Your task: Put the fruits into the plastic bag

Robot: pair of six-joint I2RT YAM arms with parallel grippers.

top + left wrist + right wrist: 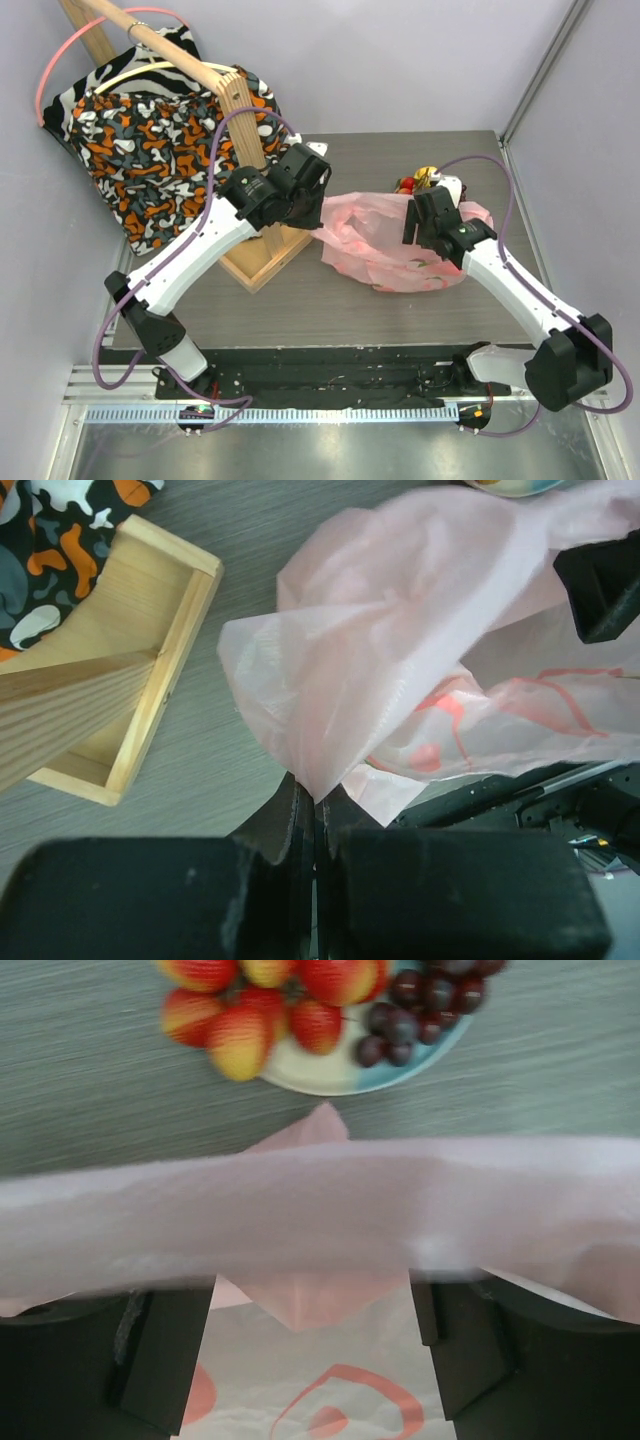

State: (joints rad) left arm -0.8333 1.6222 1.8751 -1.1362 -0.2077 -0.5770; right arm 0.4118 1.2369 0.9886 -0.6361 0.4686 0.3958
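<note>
The pink plastic bag (395, 245) lies crumpled on the table between my two arms. My left gripper (316, 798) is shut on the tip of the bag's near-left edge (322, 228), pinching the film. My right gripper (315, 1305) stands open in the bag's mouth, toward its right side; its fingers (165, 1360) are wide apart, with a band of bag film (320, 1210) draped across in front of them. Beyond the bag sit the fruits: red strawberries (240, 1030) and dark grapes (420, 1010) on a pale blue plate (330, 1072), also seen from above as the fruits (413, 183).
A wooden stand (262, 250) with a tall slanted post rises just left of the bag, its base frame (130, 730) close to my left gripper. An orange-black patterned cloth (150, 150) hangs behind it. The table's right edge (530, 230) runs near the right arm.
</note>
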